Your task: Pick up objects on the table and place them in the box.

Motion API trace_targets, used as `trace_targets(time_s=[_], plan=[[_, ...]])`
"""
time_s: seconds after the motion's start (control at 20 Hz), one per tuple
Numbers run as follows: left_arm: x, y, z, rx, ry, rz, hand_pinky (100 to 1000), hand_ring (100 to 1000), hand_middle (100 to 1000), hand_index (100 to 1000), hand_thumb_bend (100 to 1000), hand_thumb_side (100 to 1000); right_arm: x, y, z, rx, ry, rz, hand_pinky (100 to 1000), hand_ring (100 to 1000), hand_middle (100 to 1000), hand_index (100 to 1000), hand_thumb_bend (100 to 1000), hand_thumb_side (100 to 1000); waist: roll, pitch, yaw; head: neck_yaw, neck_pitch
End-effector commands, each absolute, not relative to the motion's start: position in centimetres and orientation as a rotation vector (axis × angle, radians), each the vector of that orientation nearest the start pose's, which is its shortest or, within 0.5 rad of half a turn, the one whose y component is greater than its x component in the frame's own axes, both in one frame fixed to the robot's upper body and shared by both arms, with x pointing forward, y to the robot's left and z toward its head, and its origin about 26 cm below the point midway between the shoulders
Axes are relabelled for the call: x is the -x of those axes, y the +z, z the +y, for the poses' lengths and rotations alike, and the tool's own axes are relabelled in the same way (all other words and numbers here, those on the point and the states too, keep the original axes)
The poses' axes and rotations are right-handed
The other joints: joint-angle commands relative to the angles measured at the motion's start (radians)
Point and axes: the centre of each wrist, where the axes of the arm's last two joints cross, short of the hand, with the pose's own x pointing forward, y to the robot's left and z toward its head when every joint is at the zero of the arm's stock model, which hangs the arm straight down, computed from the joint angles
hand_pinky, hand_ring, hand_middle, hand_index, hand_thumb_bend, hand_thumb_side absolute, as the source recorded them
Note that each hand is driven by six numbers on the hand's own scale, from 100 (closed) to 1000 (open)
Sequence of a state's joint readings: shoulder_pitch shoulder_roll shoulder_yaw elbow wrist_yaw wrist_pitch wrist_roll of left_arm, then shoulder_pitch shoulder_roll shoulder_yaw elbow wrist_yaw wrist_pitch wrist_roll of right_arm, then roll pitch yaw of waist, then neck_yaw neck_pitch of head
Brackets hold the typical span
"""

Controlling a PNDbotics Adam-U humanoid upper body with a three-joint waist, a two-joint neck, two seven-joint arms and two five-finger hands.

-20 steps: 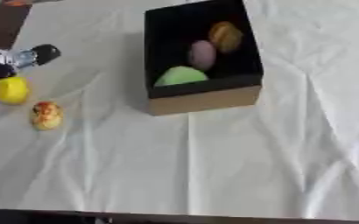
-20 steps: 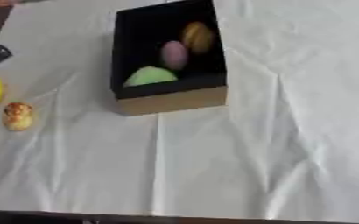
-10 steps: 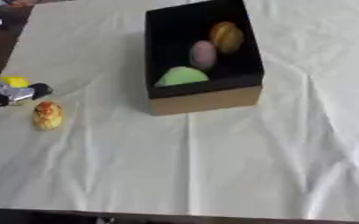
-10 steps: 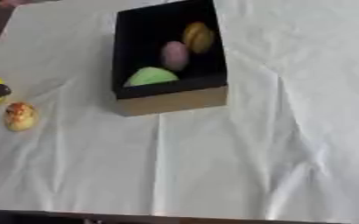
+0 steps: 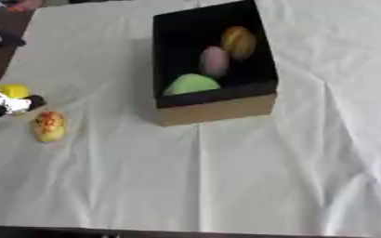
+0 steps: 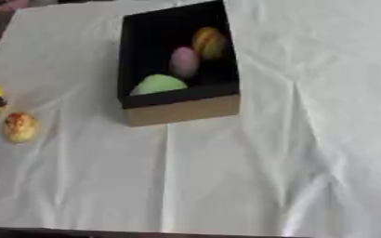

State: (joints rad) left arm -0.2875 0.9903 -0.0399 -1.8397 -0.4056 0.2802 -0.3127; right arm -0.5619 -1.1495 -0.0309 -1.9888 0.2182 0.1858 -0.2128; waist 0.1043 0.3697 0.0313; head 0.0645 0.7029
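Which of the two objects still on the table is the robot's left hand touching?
The plain yellow one, at the table's left edge: the left hand is against it. The orange-spotted yellow object lies apart, nearer the camera.

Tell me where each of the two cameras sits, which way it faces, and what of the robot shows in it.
Left eye view: in the robot's head, looking down at the white-clothed table and the box; the left hand shows at the left edge beside a yellow ball.
Right eye view: beside it, same downward look; only a fingertip of that hand shows.
Shared: box, ball, and an orange-yellow toy on the cloth.
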Motion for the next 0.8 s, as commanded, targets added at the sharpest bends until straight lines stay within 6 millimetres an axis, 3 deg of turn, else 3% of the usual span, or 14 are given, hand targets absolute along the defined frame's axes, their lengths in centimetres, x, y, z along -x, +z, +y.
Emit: trace_targets(time_s=[0.05, 0.8], plan=[[-31.0, 25.9, 37.4, -1.036, -1.142, -1.346, 790, 870, 831, 878, 580, 363, -26.3, 39.3, -32.5, -1.779, -1.01, 2.804, 840, 851, 790, 865, 100, 472, 0.009, -0.022, -0.002, 0.011, -0.015], [-33.7, 23.8, 40.4, -1.027, -1.085, -1.161, 812, 888, 853, 898, 561, 348, -26.5, 38.8, -32.4, -1.78, -1.011, 2.829, 837, 847, 784, 860, 100, 487, 0.009, -0.016, -0.017, 0.026, -0.028]])
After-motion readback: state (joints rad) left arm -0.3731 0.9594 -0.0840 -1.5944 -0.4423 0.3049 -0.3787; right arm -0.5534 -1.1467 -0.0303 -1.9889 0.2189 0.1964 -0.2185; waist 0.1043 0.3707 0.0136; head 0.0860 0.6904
